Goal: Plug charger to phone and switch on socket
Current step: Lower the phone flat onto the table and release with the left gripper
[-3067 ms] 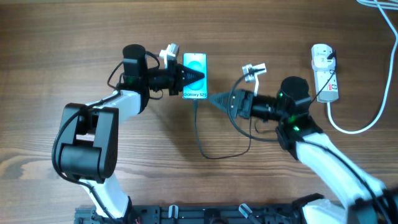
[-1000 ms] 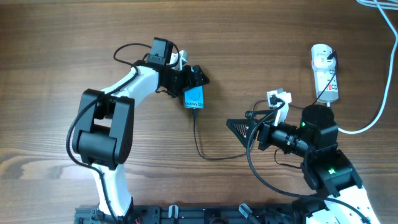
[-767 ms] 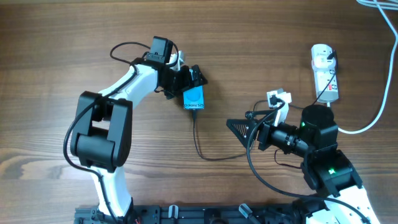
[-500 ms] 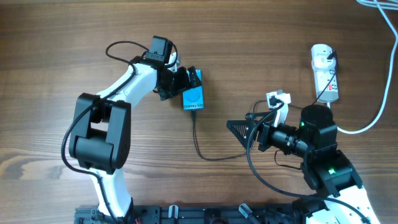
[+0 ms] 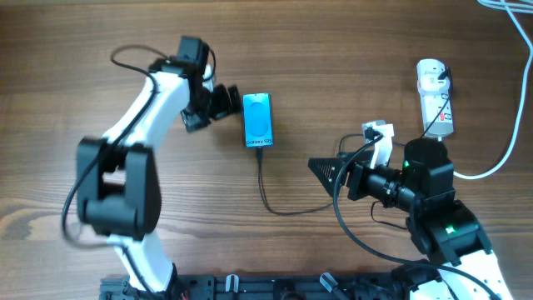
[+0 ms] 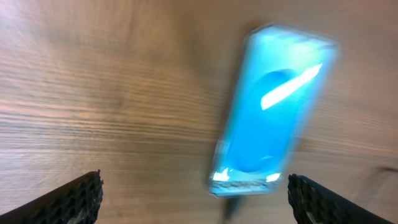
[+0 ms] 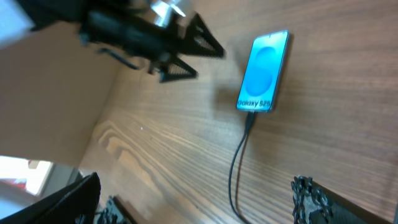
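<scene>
phone flat, screen lit teal, charger plugged at its end; left gripper and right gripper both wide, empty.

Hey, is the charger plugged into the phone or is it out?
In, it seems: the charger ends with its tip right at the phone's bottom edge, no gap showing.

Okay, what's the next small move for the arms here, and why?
Probably move the right gripper toward the socket to press its switch. The charger already appears plugged into the phone. Both sets of jaws stand open, and the left gripper sits apart from the phone.
</scene>
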